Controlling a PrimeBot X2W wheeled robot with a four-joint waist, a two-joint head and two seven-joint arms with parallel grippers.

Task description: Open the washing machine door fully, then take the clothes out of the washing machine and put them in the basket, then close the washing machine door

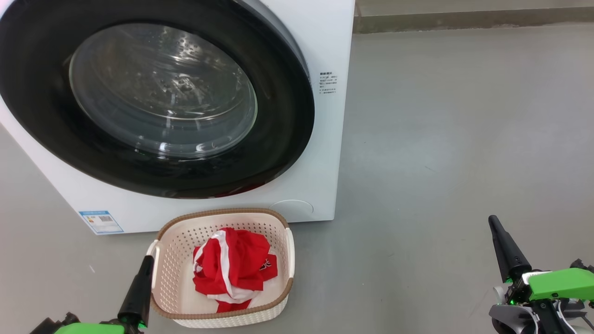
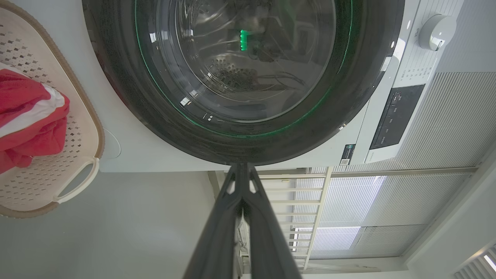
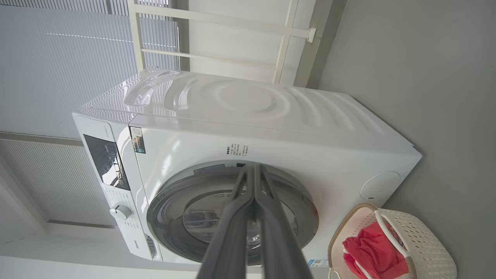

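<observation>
The white washing machine (image 1: 320, 153) (image 3: 271, 116) stands ahead with its round black-rimmed door (image 1: 153, 102) (image 2: 240, 77) (image 3: 232, 217) lying flat against its front, closed. On the floor in front of it sits the cream basket (image 1: 174, 278) (image 2: 46, 182) (image 3: 422, 240), and the red and white clothes (image 1: 232, 269) (image 2: 27, 116) (image 3: 368, 252) lie bundled inside. My left gripper (image 1: 147, 260) (image 2: 241, 166) is shut and empty, just left of the basket. Far to the right, my right gripper (image 1: 493, 220) (image 3: 254, 167) is shut over bare floor, holding nothing.
Grey floor (image 1: 441, 139) spreads to the right of the machine up to a wall base (image 1: 464, 21). The control panel (image 2: 395, 116) and dial (image 2: 436, 27) are on the machine's front. A white railing (image 2: 302, 201) and blinds (image 3: 58, 58) stand behind.
</observation>
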